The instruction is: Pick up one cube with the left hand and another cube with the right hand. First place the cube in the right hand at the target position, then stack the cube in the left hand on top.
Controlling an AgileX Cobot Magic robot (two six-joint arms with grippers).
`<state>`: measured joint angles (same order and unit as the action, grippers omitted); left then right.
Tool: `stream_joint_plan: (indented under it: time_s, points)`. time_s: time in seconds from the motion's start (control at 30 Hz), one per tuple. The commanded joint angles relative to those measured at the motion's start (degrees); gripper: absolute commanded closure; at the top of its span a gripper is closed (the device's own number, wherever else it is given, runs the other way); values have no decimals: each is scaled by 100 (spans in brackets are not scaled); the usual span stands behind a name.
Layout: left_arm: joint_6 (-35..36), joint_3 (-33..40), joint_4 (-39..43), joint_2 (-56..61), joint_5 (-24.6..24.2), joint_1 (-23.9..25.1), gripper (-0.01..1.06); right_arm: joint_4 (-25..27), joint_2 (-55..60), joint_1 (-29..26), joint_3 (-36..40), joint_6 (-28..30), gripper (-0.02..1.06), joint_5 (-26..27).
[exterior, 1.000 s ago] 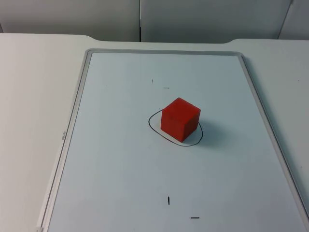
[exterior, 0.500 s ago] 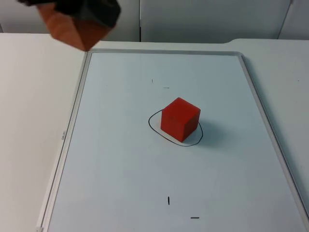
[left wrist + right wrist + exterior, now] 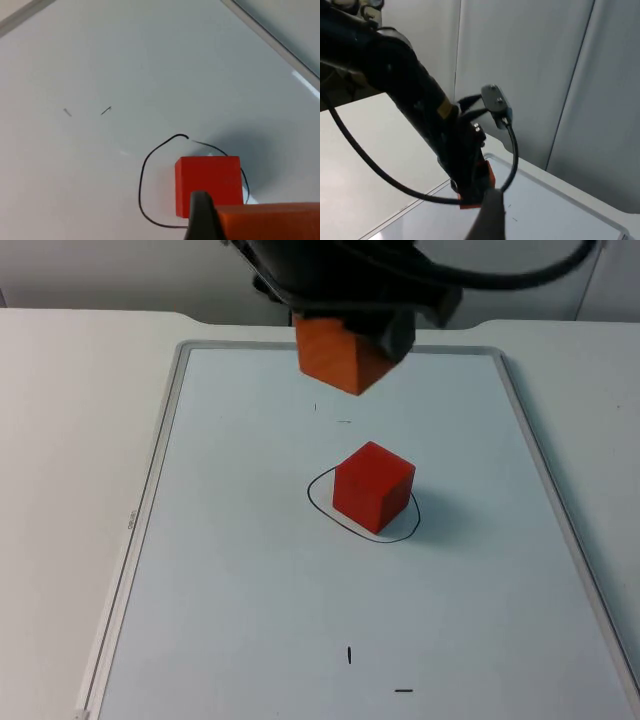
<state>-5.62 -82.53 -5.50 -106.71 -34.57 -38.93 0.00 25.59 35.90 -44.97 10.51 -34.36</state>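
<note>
White table (image 3: 60,440) is carrying a red cube (image 3: 372,487) sitting inside the drawn black circle (image 3: 318,502). Left gripper (image 3: 345,335) is holding an orange cube (image 3: 335,355) above and behind it; stacking is needing careful alignment. Right gripper is waiting aside, and I cannot tell its opening.

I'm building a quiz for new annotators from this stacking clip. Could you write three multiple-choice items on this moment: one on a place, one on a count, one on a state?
1. Where does the red cube on the whiteboard rest?
A. Inside the hand-drawn black outline
B. Against the board's frame
C. On the bare table beside the board

2. How many cubes are in sight?
A. One
B. Two
C. Three

3. What is the left gripper doing?
A. Resting open on the board
B. Holding an orange cube in the air
C. Pressing on the red cube

Answers:
1 A, the outline curves around the cube's base.
2 B, one rests on the board and one is held.
3 B, its fingers clamp the orange cube above the board, short of the red one.
</note>
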Motion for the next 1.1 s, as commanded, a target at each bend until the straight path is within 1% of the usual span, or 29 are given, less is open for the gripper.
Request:
stream_joint_plan:
  time_s: [0.0, 0.07, 0.17, 0.23, 0.3, 0.37, 0.47, 0.63, 0.7, 1.07]
  points:
    - [50, -181, -79, -264, 123, -89, 86, -32, -20, -8, 26, 0, 30, 77]
    - [273, -293, -100, -561, 197, -102, 86, 0, -20, -8, 36, 0, 30, 77]
    - [302, -430, -126, -802, 213, -102, 86, 0, -20, -8, 173, 0, 30, 203]
    - [302, -557, -162, -1027, 213, -131, 86, 0, -20, -8, 405, 0, 30, 405]
    - [317, -685, -186, -1183, 225, -131, 86, 195, -20, -8, 666, -23, 30, 693]
    - [317, -734, -186, -1252, 240, -131, 86, 230, -20, -8, 719, -23, 30, 750]
    - [304, -747, -174, -1381, 473, -131, 86, 291, -20, -8, 735, -23, 30, 762]
    - [181, -747, -174, -1461, 475, -131, 86, 291, -20, -8, 735, -23, 30, 762]
    - [-50, -747, -174, -1537, 434, -131, 86, 291, -20, -8, 735, -23, 30, 762]
    - [-201, -747, -174, -1573, 514, -131, 86, 291, -20, -8, 735, -12, 30, 761]
